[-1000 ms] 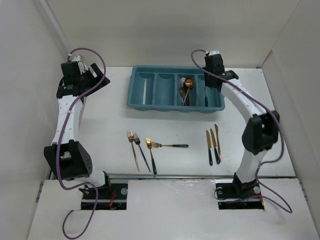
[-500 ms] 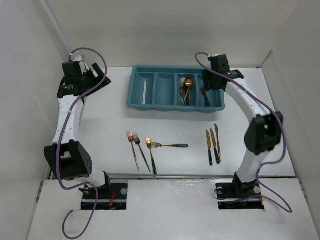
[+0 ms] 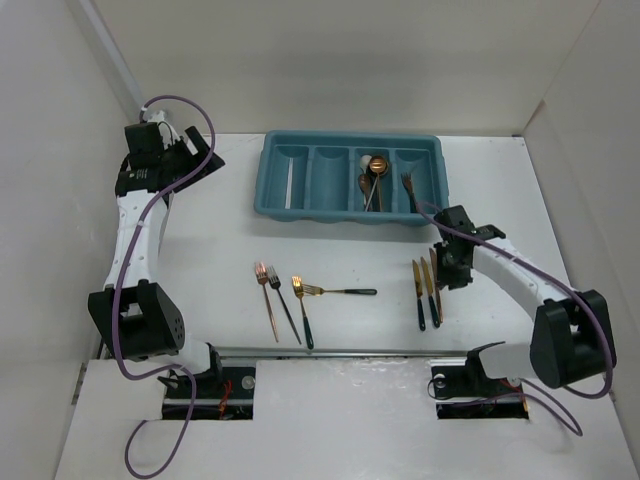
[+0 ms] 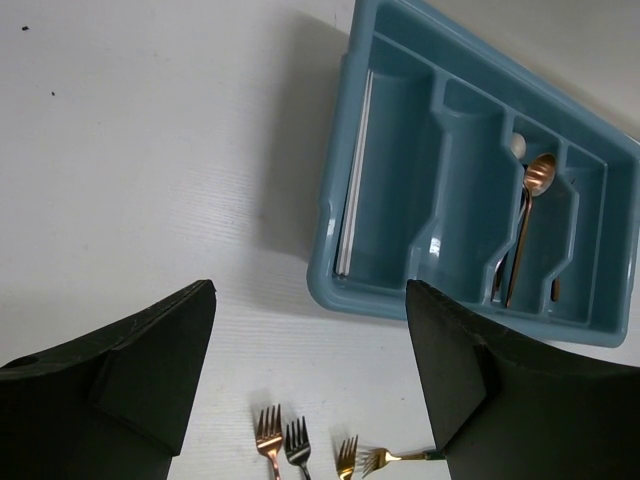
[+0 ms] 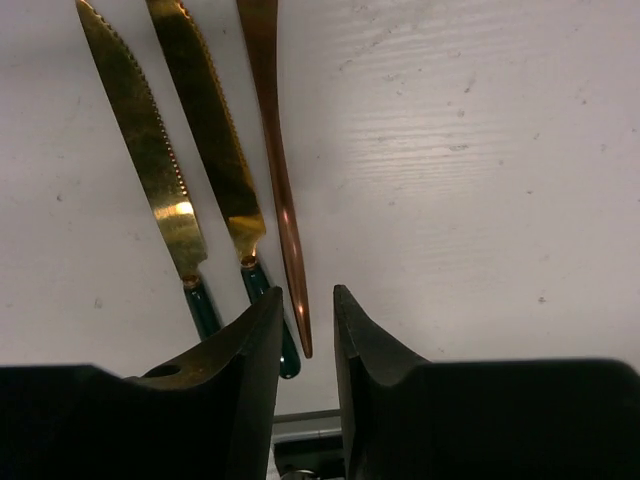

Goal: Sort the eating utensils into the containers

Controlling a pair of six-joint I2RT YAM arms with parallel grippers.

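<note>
— What's in the teal tray [image 3: 340, 213]?

— It's a glossy moulded plastic tub in the upper middle of the overhead view, with four long troughs side by side and rounded corners. The leftmost trough has two long thin white utensils [image 4: 355, 170] lying flat side by side along its left wall; I cannot tell what kind. The third trough from the left holds a shiny copper spoon [image 4: 538, 175], bowl toward the far end, with other slim pieces beside it. The rightmost trough has a dark fork [image 3: 408, 186].

— And loose on the worktop [image 3: 210, 250]?

— Four forks [image 3: 285, 308] lie in the lower middle, copper, dark and gold, one of them crosswise. To their right are three knives side by side: two gold serrated knives [image 5: 145, 150] with dark green handles and a smooth copper knife [image 5: 280, 180]. All are slim polished metal on matte white board.

— The claws?

— The left claw [image 4: 310, 330] hangs in the upper left of the overhead view, jaws spread wide, holding nothing. The right claw [image 5: 308, 300] is low over the knives, jaws only a narrow slot apart. The copper knife's handle end lies in that slot with bare worktop showing on either side, so there is no grip on it.
</note>
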